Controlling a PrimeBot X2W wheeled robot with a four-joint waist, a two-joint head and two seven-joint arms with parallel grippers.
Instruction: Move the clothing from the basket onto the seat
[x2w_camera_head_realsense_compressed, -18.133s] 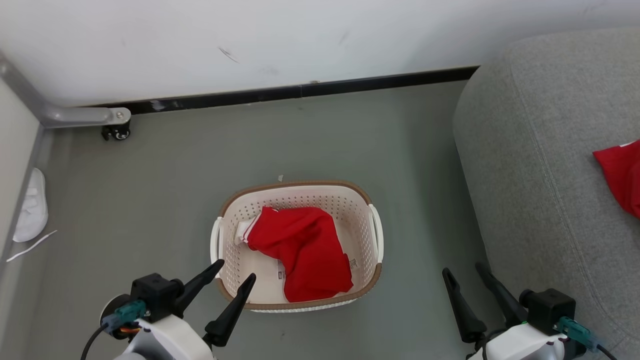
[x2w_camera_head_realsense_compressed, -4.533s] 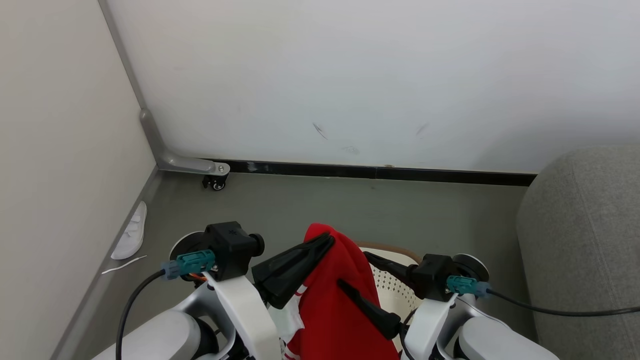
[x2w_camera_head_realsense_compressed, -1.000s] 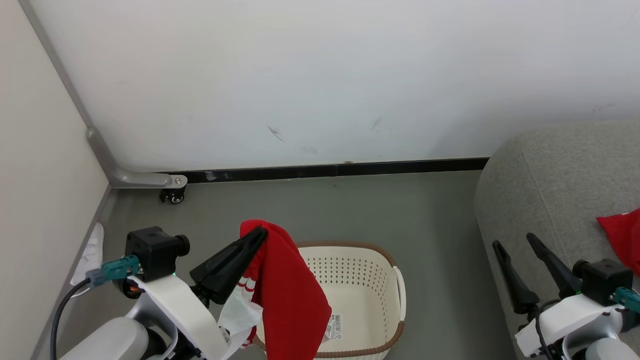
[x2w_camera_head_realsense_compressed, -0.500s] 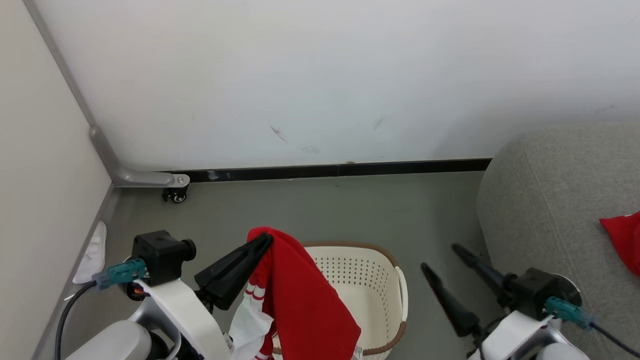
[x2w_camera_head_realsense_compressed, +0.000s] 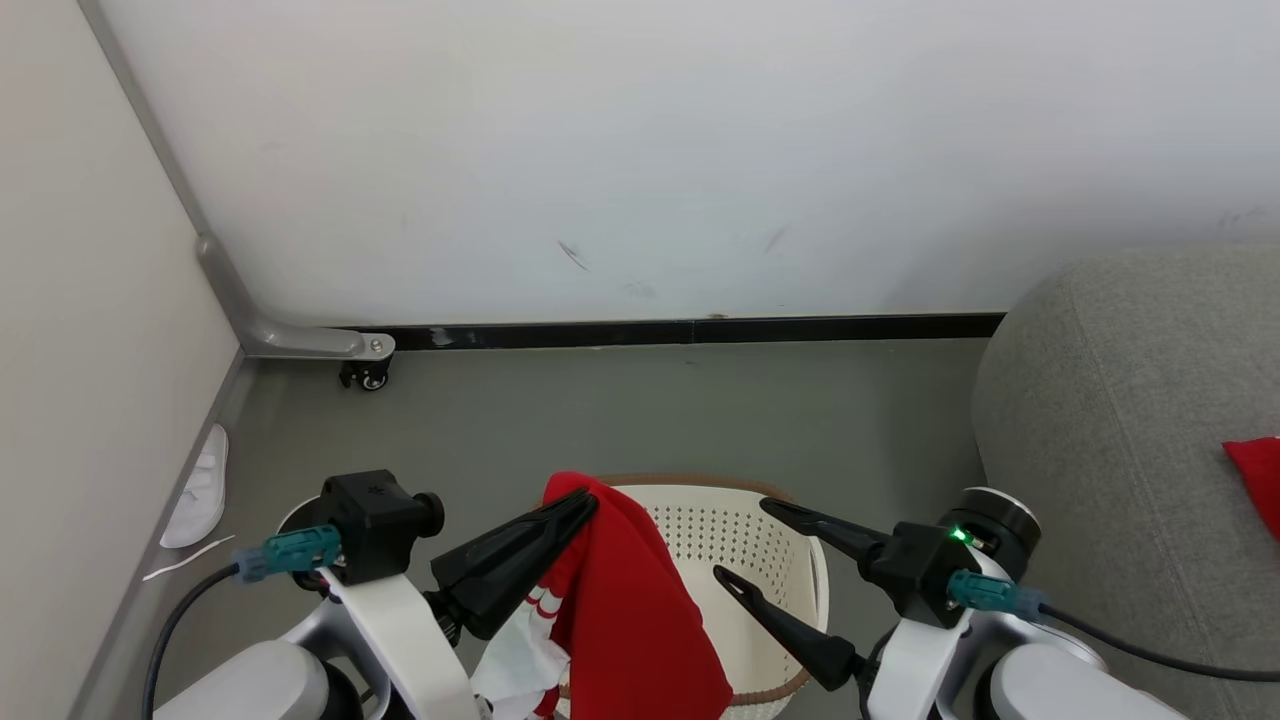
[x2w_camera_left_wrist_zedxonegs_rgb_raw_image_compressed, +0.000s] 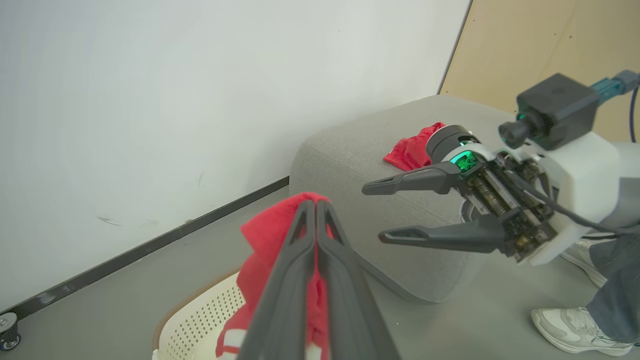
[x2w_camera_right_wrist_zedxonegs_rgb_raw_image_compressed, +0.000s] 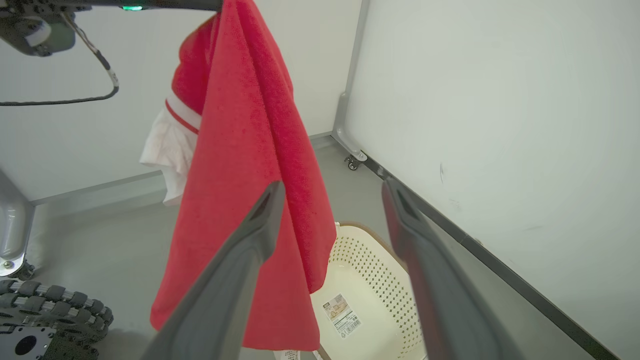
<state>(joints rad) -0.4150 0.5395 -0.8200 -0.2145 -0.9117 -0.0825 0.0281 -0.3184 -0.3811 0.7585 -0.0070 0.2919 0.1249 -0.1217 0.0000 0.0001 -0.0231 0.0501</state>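
Your left pincer (x2w_camera_head_realsense_compressed: 585, 505) was clamped tight on one red garment (x2w_camera_head_realsense_compressed: 630, 610), which hung over the basket (x2w_camera_head_realsense_compressed: 700, 520). Your right pincer (x2w_camera_head_realsense_compressed: 742, 538) gaped wide, empty, just beside it. Second garment (x2w_camera_head_realsense_compressed: 1258, 480) lay on the sofa (x2w_camera_head_realsense_compressed: 1100, 400).

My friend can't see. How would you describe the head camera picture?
The left pincer is shut on a red garment hanging over the white basket. The open right pincer points toward it, and a second red garment lies on the grey sofa.
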